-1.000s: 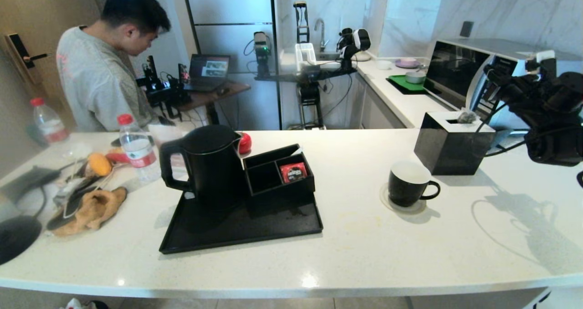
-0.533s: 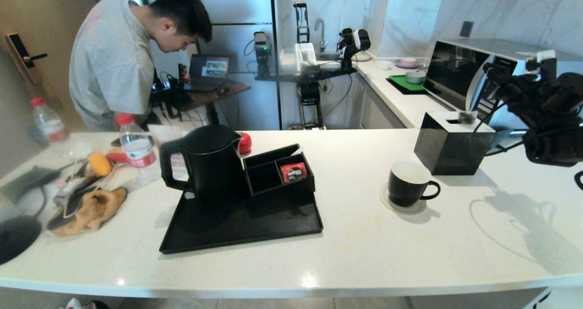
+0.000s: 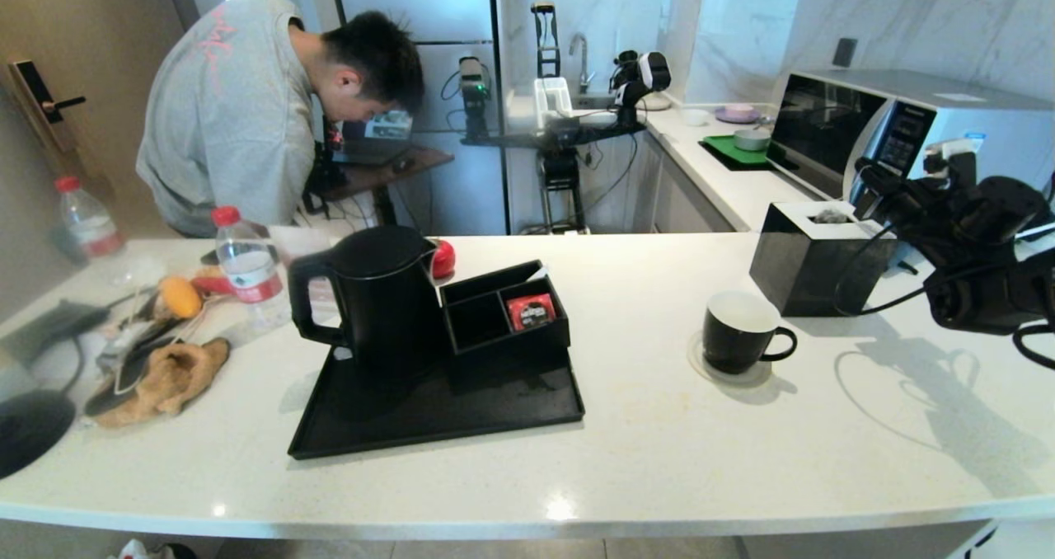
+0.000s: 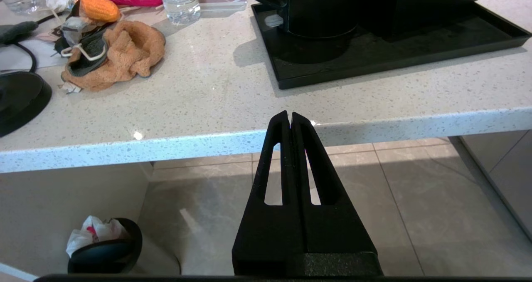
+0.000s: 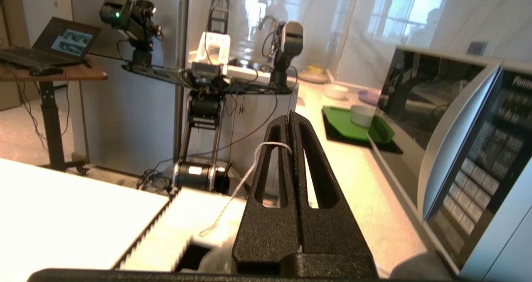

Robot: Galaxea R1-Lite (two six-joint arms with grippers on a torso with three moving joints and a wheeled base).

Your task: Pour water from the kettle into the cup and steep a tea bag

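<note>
Holding: my right fingers (image 5: pixel 291 119) are pinched together on the thin white string (image 5: pixel 232 199) of the tea bag (image 3: pixel 828 215); the bag itself sits at the slot on top of the black tissue box (image 3: pixel 816 262), at the far right of the table (image 3: pixel 659 443).
Left fingers: my left fingers (image 4: pixel 291 119) are pressed together on nothing, parked below the table's near edge, pointing toward the black tray (image 4: pixel 395 53).
Kettle: the kettle (image 3: pixel 371 295) stands upright on the back-left corner of the tray, lid on, touching the divided black box (image 3: pixel 503 312) that holds 1 red sachet (image 3: pixel 530 312).
Cup: the cup (image 3: pixel 738 332) sits on a clear coaster between the tray and the tissue box, handle toward my right, and looks dry inside.
Risk 1: the string is all I grip; I judge it could slip out if the bag catches on the slot's rim.
Risk 2: carrying it over, the bag may swing on the string and miss the cup or tap its rim.
Risk 3: no water poured yet, so the bag would land in a dry cup.
Surface: pale speckled stone, smooth and glossy, with clutter and 2 water bottles (image 3: pixel 247 270) at the left end.
Room: a kitchen with a microwave (image 3: pixel 890 122) behind my right arm, and 1 person (image 3: pixel 264 105) bent over a desk beyond the table.
</note>
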